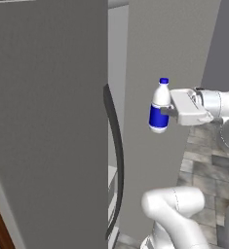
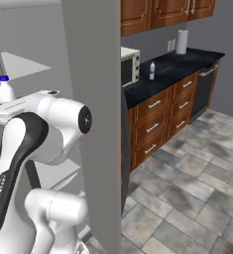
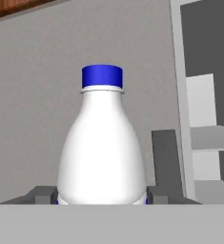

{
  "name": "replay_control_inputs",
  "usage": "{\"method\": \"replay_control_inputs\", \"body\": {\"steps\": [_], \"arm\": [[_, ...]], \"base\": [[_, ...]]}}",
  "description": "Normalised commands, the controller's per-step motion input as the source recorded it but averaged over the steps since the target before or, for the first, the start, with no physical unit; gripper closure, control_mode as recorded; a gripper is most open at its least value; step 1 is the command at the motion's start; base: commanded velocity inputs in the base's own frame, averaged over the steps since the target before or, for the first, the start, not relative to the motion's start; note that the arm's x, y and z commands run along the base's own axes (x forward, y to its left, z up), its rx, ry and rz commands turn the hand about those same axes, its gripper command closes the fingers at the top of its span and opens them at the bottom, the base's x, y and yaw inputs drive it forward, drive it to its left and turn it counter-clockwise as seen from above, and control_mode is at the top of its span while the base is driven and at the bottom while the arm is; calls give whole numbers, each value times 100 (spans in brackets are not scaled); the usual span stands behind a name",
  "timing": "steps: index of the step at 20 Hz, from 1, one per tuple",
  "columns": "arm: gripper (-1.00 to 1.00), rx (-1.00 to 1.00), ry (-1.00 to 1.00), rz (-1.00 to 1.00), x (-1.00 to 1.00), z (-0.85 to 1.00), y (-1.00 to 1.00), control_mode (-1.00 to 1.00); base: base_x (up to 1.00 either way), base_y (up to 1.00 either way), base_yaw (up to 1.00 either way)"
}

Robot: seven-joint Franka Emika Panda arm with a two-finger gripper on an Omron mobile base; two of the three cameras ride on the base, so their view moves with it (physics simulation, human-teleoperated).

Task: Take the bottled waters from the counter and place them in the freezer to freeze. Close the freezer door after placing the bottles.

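My gripper [image 1: 166,111] is shut on the white bottled water [image 1: 159,108] with a blue label and blue cap, holding it upright in the air. In the hand view this bottle [image 3: 102,152] stands between the fingertips [image 3: 159,193], with a grey panel behind it and the freezer shelves [image 3: 209,138] to the right. Its cap [image 2: 4,78] shows above my arm in the right base view. The freezer door [image 1: 47,121] stands open at the left, with a dark handle [image 1: 117,160] beside it. The other bottled water [image 2: 151,70], with a red cap, stands on the black counter [image 2: 187,62].
The fridge's other grey door [image 2: 90,124] is open, between me and the counter. A cream toaster oven [image 2: 130,65] and a paper towel roll [image 2: 182,41] sit on the counter above brown drawers [image 2: 155,124]. Tiled floor [image 2: 197,198] lies open to the right.
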Motion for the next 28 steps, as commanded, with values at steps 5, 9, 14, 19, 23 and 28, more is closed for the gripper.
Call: {"method": "replay_control_inputs", "body": {"steps": [5,9,14,19,23,28], "arm": [[100,0,0,0,40,1,-1,-100],[100,-2,0,0,62,17,0,-100],[100,-9,4,0,78,42,3,-100],[100,-9,10,-1,60,35,18,-100],[100,-1,5,0,44,-4,31,-100],[100,-1,0,0,32,-12,50,-100]], "base": [[0,0,0],[0,0,0],[0,0,0],[0,0,0],[0,0,0],[0,0,0]]}}
